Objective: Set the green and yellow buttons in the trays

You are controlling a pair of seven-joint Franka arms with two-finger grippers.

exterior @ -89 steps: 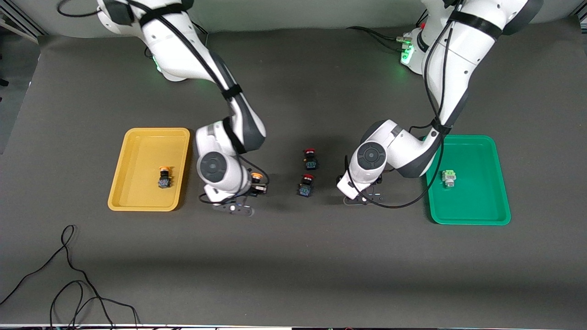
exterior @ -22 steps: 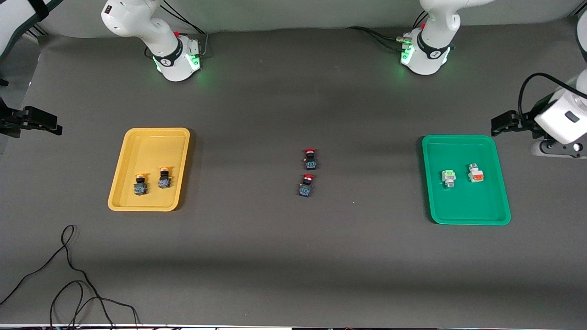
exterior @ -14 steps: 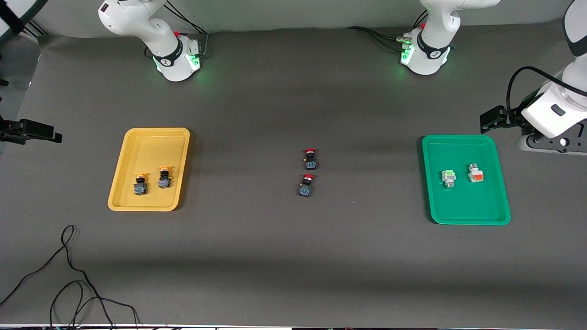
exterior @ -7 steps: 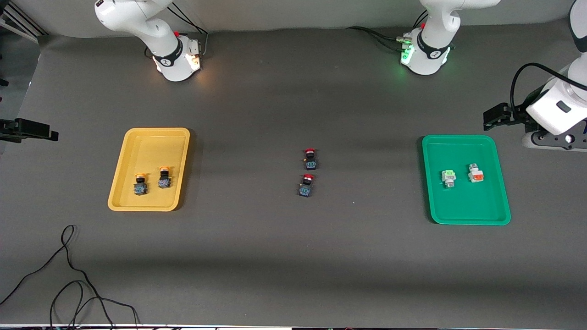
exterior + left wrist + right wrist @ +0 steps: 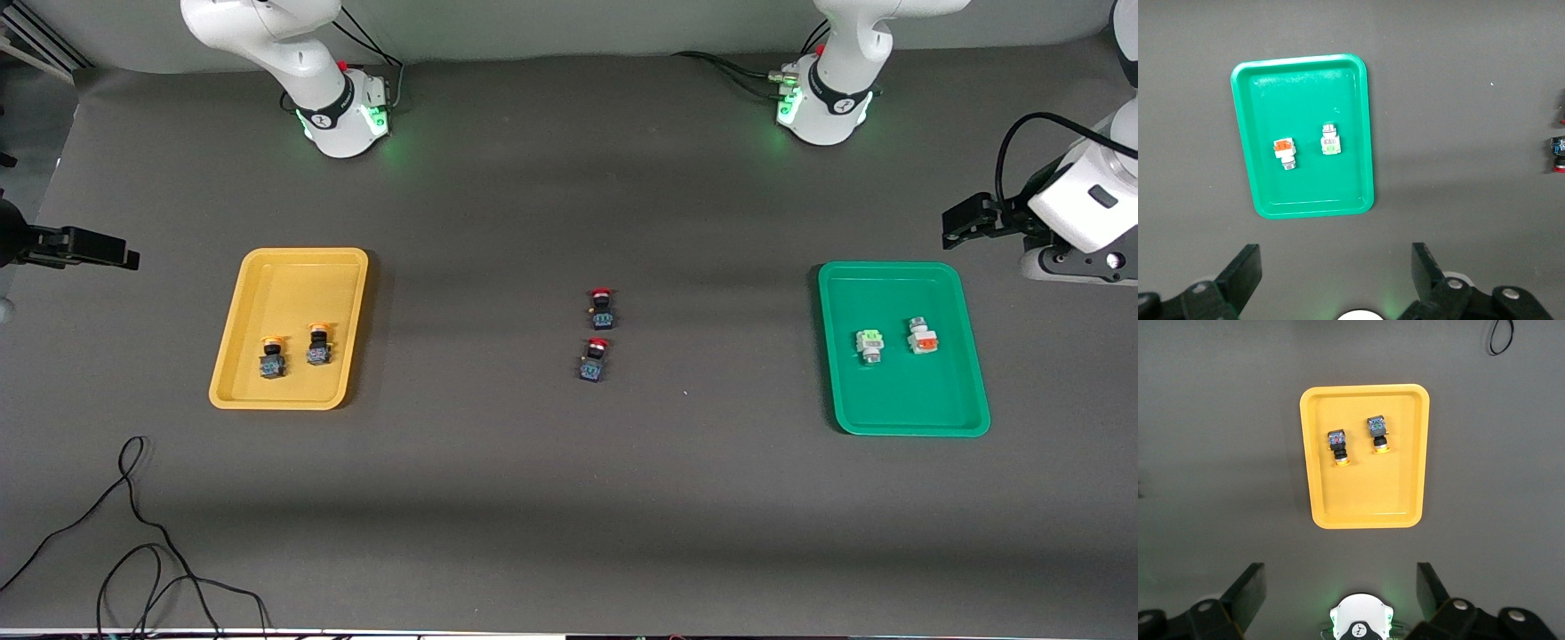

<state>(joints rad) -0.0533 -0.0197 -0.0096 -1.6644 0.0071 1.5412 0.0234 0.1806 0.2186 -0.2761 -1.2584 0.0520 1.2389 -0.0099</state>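
Observation:
The yellow tray (image 5: 289, 267) holds two yellow-capped buttons side by side (image 5: 273, 356) (image 5: 319, 345). They also show in the right wrist view (image 5: 1338, 447) (image 5: 1377, 433). The green tray (image 5: 902, 400) holds the green-marked white button (image 5: 869, 345) and the orange-marked one (image 5: 923, 337). They also show in the left wrist view (image 5: 1330, 141) (image 5: 1285, 152). My left gripper (image 5: 965, 222) (image 5: 1336, 280) is open and empty, high over the left arm's end of the table. My right gripper (image 5: 107, 253) (image 5: 1341, 593) is open and empty, high over the right arm's end.
Two red-capped black buttons (image 5: 603, 308) (image 5: 593, 359) lie on the mat midway between the trays. A black cable (image 5: 133, 533) loops near the front edge at the right arm's end. The arm bases (image 5: 342, 116) (image 5: 822, 107) stand along the back.
Both arms have left the middle of the table and risen to its ends. Each tray now holds a second button. In the last second the grippers only drifted slightly.

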